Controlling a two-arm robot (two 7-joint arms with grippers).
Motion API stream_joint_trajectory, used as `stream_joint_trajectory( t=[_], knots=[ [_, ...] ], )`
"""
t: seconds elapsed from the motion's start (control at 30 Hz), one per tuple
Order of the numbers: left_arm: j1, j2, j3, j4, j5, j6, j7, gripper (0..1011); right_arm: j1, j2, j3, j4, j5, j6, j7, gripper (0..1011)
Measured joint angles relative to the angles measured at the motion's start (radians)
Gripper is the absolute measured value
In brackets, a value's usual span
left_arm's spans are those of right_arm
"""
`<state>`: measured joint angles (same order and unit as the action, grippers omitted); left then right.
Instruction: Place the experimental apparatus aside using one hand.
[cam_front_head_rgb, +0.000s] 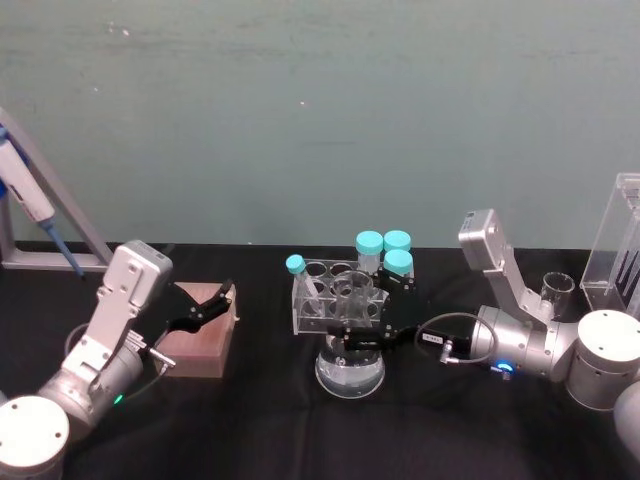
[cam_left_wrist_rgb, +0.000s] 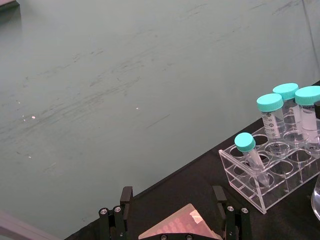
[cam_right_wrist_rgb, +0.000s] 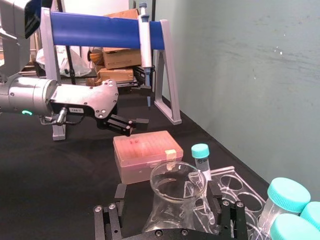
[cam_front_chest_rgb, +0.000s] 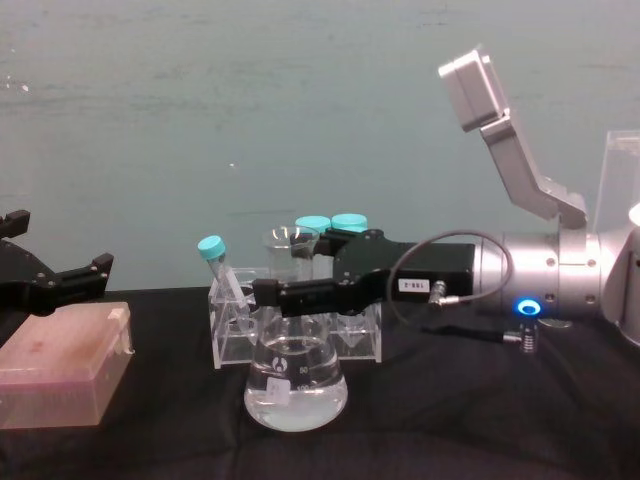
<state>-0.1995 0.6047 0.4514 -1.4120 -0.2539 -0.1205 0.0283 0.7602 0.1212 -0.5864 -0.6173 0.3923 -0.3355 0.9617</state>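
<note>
The conical flask (cam_front_head_rgb: 350, 372) with clear liquid stands on the black table in front of a tube rack, and it appears low and central in the chest view (cam_front_chest_rgb: 295, 390). My right gripper (cam_front_head_rgb: 355, 330) reaches in from the right, open, with one finger on each side of the flask's neck (cam_right_wrist_rgb: 172, 200) and a small gap showing. A small glass beaker (cam_front_head_rgb: 557, 289) and the tall acrylic stand (cam_front_head_rgb: 622, 235) sit at the far right behind that arm. My left gripper (cam_front_head_rgb: 213, 305) hovers open over a pink box, away from the labware.
Just behind the flask is a clear tube rack (cam_front_head_rgb: 330, 300) holding teal-capped tubes (cam_left_wrist_rgb: 272, 117). The pink tip box (cam_front_chest_rgb: 60, 370) lies at the left. A pipette on a metal frame (cam_front_head_rgb: 40, 215) stands at the far left, against the green wall.
</note>
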Motion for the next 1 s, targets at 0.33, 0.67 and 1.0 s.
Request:
stream_joint_trajectory(
  t=[0.33, 0.67, 1.0],
  knots=[
    [0.0, 0.0, 0.0, 0.0, 0.0, 0.0, 0.0, 1000, 0.022, -0.019, 0.012, 0.041, -0.005, -0.015, 0.005, 1000],
    [0.0, 0.0, 0.0, 0.0, 0.0, 0.0, 0.0, 1000, 0.024, -0.024, 0.017, 0.043, -0.014, -0.016, 0.006, 1000],
    [0.0, 0.0, 0.0, 0.0, 0.0, 0.0, 0.0, 1000, 0.026, -0.031, 0.02, 0.055, -0.023, -0.015, 0.007, 1000]
  ],
)
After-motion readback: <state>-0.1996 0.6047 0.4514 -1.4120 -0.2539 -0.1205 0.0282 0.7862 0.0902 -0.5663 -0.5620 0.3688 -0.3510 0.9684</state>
